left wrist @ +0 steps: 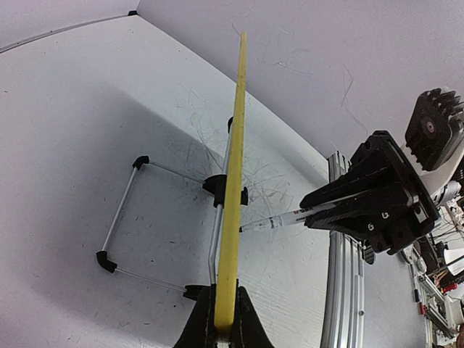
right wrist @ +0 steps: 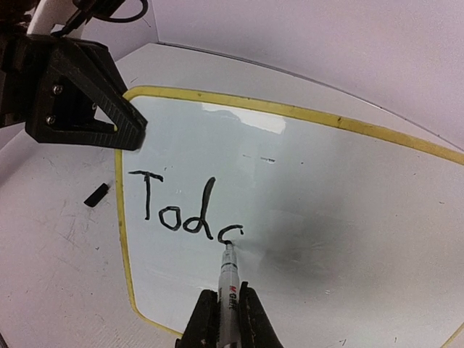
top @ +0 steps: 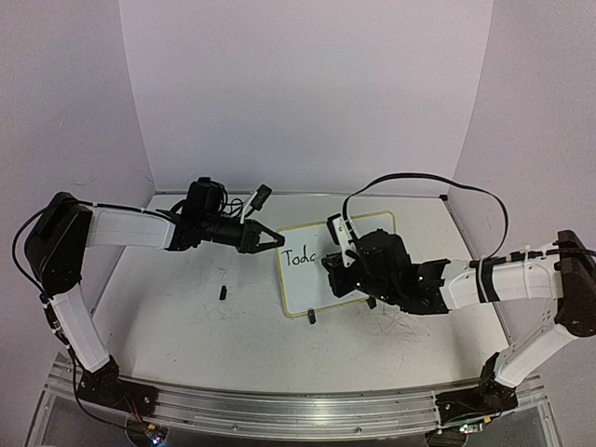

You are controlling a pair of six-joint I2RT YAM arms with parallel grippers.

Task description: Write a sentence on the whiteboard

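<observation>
The whiteboard (top: 303, 284) stands tilted on the table, yellow-rimmed, with its wire stand (left wrist: 123, 210) behind it. My left gripper (top: 277, 240) is shut on its upper-left rim; the left wrist view shows that rim (left wrist: 233, 181) edge-on between the jaws of that gripper (left wrist: 225, 322). My right gripper (right wrist: 228, 308) is shut on a white marker (right wrist: 230, 279) whose tip touches the whiteboard (right wrist: 326, 188). The sentence (right wrist: 181, 210) reads "Tod" plus a half-drawn letter in black. From above, the right gripper (top: 333, 265) covers the board's middle.
A small black cap (top: 223, 293) lies on the tabletop left of the board. Grey scribble marks (top: 410, 331) cover the table in front. An aluminium rail (top: 279, 400) runs along the near edge. White walls close in behind and on both sides.
</observation>
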